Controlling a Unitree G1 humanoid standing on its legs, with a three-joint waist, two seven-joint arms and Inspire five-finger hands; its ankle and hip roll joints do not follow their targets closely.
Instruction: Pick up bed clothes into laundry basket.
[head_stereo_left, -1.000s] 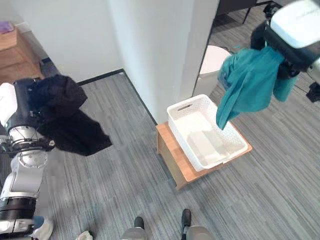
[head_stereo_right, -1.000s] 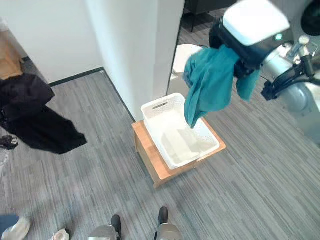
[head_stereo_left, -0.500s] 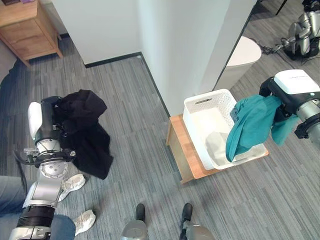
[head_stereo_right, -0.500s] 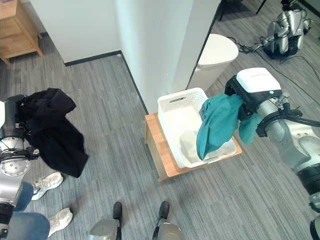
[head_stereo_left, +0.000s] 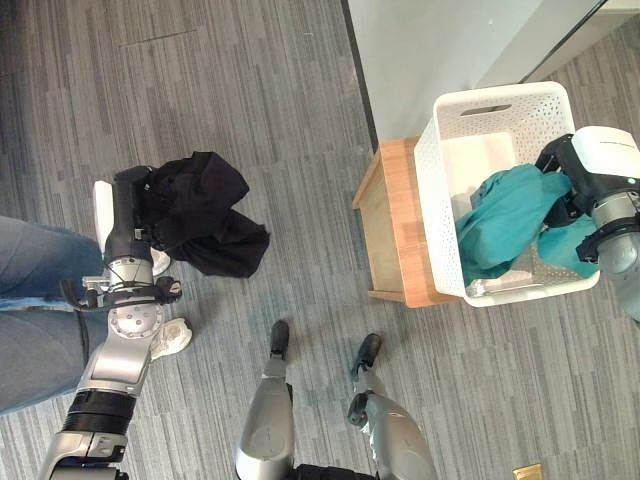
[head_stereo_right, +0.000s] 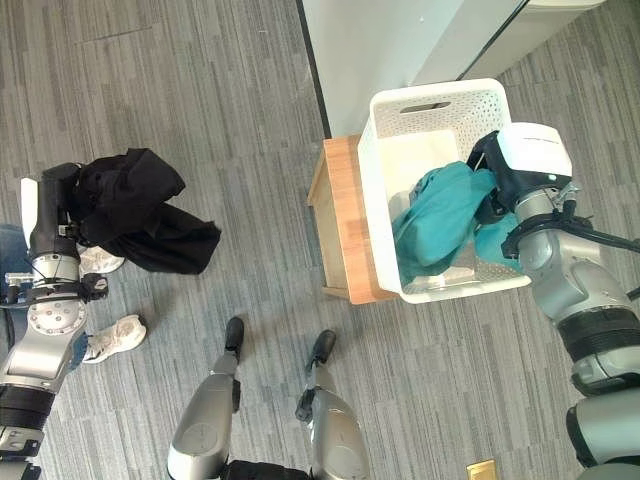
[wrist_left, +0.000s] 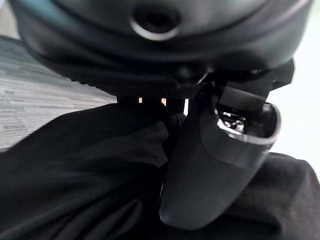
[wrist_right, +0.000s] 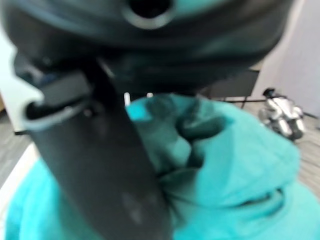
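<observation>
Black clothes (head_stereo_left: 200, 210) bunched up in the left hand (head_stereo_left: 138, 205), over on the left side, hanging above the grey plank floor (head_stereo_left: 250, 90) with one flap drooping down toward the middle. Up close in the left wrist view: thumb (wrist_left: 215, 165) pressed right into the dark fabric, so clamped on that bundle, no doubt about it. Blue-jeaned leg of a person (head_stereo_left: 35, 310) right beside that arm at the left edge, plus a white shoe (head_stereo_left: 170, 335) on the floor just under the forearm.

Over on the right, teal clothes (head_stereo_left: 505, 220) gripped by the right hand (head_stereo_left: 560, 175), white-backed, sitting at the basket's right rim. Same story in the right wrist view, thumb (wrist_right: 107, 165) dug into the teal cloth (wrist_right: 225, 165), fingers mostly buried in the folds but clearly closed on it. Most of that teal piece already down inside the white laundry basket (head_stereo_left: 440, 180), draped against the right wall, lower end slumped on the bottom.

Basket sitting on a low wooden stand (head_stereo_left: 390, 230), sticking out past its right edge. Farther back, white wall corner (head_stereo_left: 440, 40) just behind basket and stand.
</observation>
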